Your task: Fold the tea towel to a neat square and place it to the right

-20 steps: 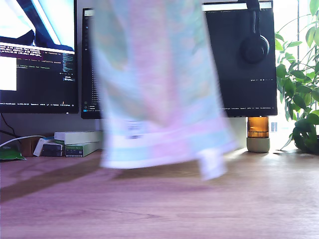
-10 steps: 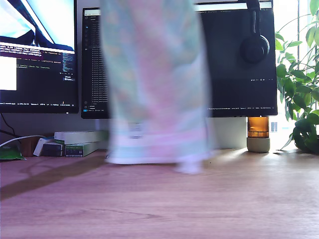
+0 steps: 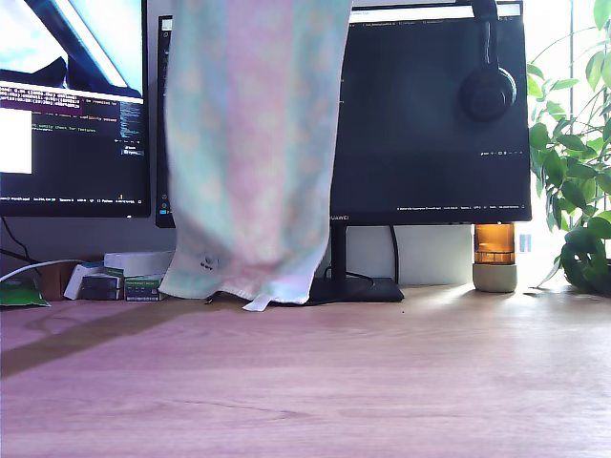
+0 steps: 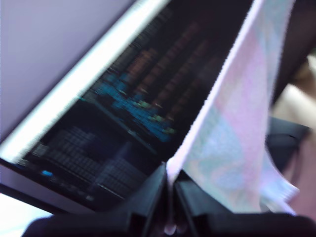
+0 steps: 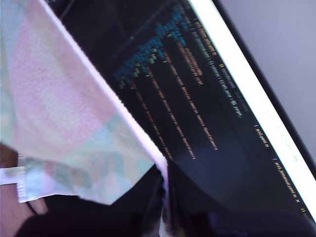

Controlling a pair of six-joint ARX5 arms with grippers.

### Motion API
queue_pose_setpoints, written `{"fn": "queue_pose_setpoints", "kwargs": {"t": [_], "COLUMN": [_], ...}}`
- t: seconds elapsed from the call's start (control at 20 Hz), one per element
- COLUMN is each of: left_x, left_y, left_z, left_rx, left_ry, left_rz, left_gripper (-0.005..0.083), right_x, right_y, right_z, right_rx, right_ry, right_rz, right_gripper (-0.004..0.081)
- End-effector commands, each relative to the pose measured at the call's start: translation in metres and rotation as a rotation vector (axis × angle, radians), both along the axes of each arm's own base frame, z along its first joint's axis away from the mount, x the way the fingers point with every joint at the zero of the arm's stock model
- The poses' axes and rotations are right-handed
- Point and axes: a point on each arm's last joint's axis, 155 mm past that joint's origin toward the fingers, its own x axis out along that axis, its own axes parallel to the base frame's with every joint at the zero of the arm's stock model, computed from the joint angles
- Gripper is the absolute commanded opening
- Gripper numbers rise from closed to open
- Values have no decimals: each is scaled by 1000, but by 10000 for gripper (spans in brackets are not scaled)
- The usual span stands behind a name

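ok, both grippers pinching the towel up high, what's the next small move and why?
Probably lower it: the fluffy pastel-banded tea towel hangs from my first gripper and my second gripper, its hem at the wooden desk, so it can be laid flat.

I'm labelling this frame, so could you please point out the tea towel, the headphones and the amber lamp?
tea towel [image 3: 250, 143]: exterior view, middle of the hanging cloth.
headphones [image 3: 488, 93]: exterior view, the round ear cup.
amber lamp [image 3: 495, 244]: exterior view, its glowing amber body.
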Motion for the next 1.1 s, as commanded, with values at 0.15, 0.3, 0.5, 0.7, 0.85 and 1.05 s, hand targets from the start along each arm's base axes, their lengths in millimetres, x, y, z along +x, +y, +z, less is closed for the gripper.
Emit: {"fn": "queue_pose_setpoints", "kwargs": {"t": [0.15,0.3,0.5,0.7,0.85,1.05], "left_x": [5,18,25,29,30,37], "left_y": [8,10,13,17,18,21], "left_z": [0,36,58,70,79,72], "left_rx": [-1,-68,-97,-110,-119,-114], "left_ry": [-2,-133,-222,-273,-309,-299], "left_rz": [26,66,76,85,87,96], "left_gripper": [-21,-21,-21,-21,-21,-21], "right_x": [2,11,16,18,22,24], "right_y": [-7,-6,-5,-10,-16,-19], "right_z": [22,54,82,103,115,113], "right_rx": [41,115,179,206,227,225], "right_ry": [-58,-167,-267,-345,-389,-385], "right_rz": [-14,-23,-30,-55,-66,-63], "right_gripper": [-13,-13,-13,-13,-13,-13]}}
